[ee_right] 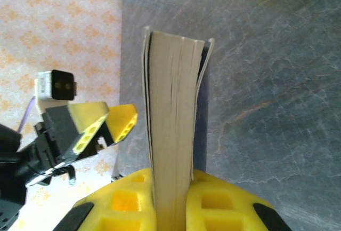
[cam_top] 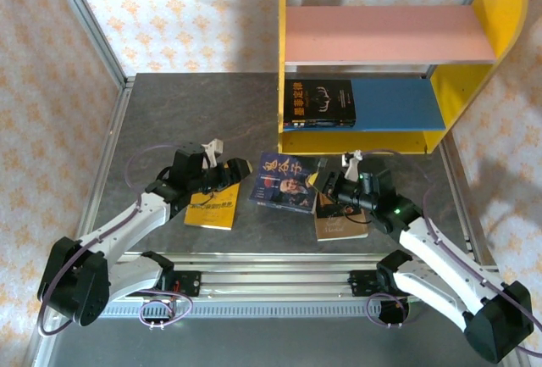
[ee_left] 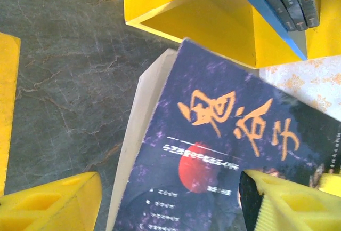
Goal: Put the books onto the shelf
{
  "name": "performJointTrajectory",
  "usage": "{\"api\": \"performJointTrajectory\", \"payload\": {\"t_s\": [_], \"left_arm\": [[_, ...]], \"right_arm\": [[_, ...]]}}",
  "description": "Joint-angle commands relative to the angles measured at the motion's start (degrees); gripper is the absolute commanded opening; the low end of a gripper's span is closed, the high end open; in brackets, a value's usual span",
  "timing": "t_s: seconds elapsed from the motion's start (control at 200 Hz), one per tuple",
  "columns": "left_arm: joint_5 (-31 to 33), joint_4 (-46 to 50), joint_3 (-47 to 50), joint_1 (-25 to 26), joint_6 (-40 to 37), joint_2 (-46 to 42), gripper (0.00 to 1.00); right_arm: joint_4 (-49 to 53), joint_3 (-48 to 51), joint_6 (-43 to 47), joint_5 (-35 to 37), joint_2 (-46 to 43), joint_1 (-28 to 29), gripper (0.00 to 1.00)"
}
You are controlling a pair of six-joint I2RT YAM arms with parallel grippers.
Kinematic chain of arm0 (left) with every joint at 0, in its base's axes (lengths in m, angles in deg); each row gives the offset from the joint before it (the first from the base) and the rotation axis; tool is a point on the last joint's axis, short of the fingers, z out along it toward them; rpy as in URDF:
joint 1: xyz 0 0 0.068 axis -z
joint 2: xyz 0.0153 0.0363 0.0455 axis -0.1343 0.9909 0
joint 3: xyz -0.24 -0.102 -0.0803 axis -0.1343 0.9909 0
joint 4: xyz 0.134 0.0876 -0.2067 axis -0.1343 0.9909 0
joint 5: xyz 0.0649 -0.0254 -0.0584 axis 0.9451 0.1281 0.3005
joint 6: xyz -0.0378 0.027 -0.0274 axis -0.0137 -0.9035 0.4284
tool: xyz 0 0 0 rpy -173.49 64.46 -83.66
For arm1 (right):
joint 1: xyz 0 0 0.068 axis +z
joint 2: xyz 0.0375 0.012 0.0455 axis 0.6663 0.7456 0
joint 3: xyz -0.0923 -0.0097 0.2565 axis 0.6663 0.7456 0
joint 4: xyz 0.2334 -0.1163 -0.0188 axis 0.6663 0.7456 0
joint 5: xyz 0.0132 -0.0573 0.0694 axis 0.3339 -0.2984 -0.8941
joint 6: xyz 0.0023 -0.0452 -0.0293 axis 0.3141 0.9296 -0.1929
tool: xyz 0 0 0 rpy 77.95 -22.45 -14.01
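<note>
**Dark blue book gripped, handover comes next**

The dark blue book [cam_top: 286, 182] is in front of the shelf [cam_top: 282, 45], between both arms. The right gripper [ee_right: 170, 188] is closed firmly on its page edge. The left gripper [ee_left: 170, 199] is open beside it and holds nothing. The next move probably needs a handover to the left gripper.

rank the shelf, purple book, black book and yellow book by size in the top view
1. shelf
2-3. purple book and black book look alike, no ranking
4. yellow book, partly hidden under the left arm
</note>
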Motion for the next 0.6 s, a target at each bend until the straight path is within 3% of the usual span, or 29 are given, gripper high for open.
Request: {"api": "performJointTrajectory", "payload": {"t_s": [0.0,0.41,0.596], "left_arm": [[-1.7,-2.3,1.3,-0.2,0.7,0.4,0.69],[-5.0,-9.7,3.9,0.5,4.6,2.6,0.69],[-8.1,-19.5,5.6,0.6,10.3,4.5,0.69]], "right_arm": [[-9.0,-3.7,-0.9,-3.0,-0.5,-0.6,0.1],[-19.9,-1.2,-5.5,-3.0,0.9,-0.8,0.1],[-24.1,0.1,-7.3,-2.6,1.3,-0.8,0.1]]}}
